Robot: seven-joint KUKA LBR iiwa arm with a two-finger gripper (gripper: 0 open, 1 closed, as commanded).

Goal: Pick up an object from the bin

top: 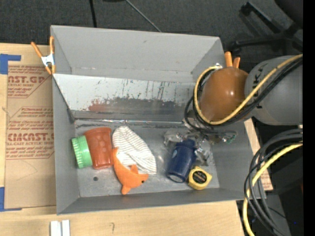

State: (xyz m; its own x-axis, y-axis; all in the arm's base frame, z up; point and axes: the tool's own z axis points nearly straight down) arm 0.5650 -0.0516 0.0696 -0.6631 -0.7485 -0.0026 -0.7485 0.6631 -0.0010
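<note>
My gripper (189, 143) hangs low at the right of the bin, under the arm's orange dome. It is open, and its pale fingers (171, 138) stand on either side of the upper end of a dark blue cylinder (180, 163). The cylinder lies tilted on the bin floor. A yellow and black tape measure (199, 177) rests against the cylinder's lower right side. To the left lies a crumpled white striped cloth (133, 149).
An orange toy fish (129, 176) lies at the cloth's lower edge. Further left is a red-orange ribbed bottle (100, 147) with a green cap (80, 152). The bin's right wall runs close beside the gripper.
</note>
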